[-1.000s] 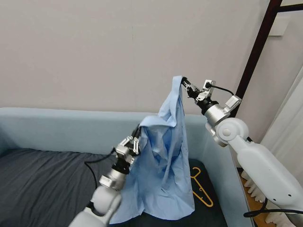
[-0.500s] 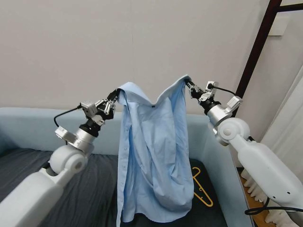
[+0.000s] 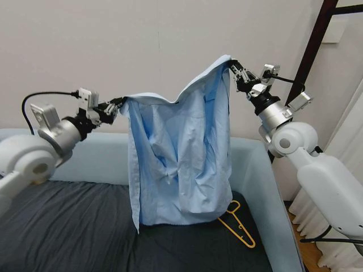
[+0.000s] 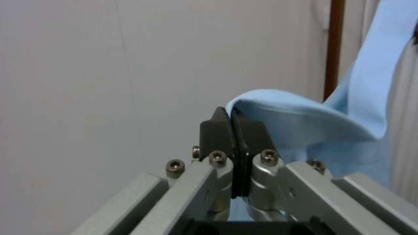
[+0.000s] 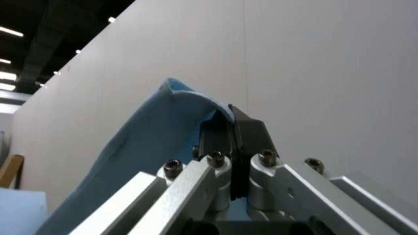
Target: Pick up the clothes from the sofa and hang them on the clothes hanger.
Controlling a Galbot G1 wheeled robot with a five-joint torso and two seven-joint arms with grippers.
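Shirt: a light-blue, crumpled button-front cloth shirt (image 3: pixel 181 158) hangs in the air above the sofa, stretched out between the two pincers. Its top edge sags between them and sits higher on the robot's right. Its creased body falls straight down towards the seat.
Left pincer: the left pincer (image 3: pixel 121 102) is held out in front of the wall, above the sofa back. It pinches the shirt's top corner on the robot's left. In the left wrist view its black fingers (image 4: pixel 216 129) are pressed together with a fold of blue cloth caught between them.
Right pincer: the right pincer (image 3: pixel 232 67) is raised higher than the left one and pinches the shirt's other top corner. In the right wrist view its fingers (image 5: pixel 251 134) are clamped on the cloth edge.
Hanger: a thin yellow clothes hanger (image 3: pixel 238 226) lies flat on the seat at the sofa's right end, just beside the shirt's lower hem.
Sofa: a pale-blue padded sofa (image 3: pixel 258 187) with a dark grey seat.
Post: a dark brown slanting post (image 3: pixel 309 54) stands behind the right arm.
Wall: a plain pale wall (image 3: pixel 113 45) lies behind everything.
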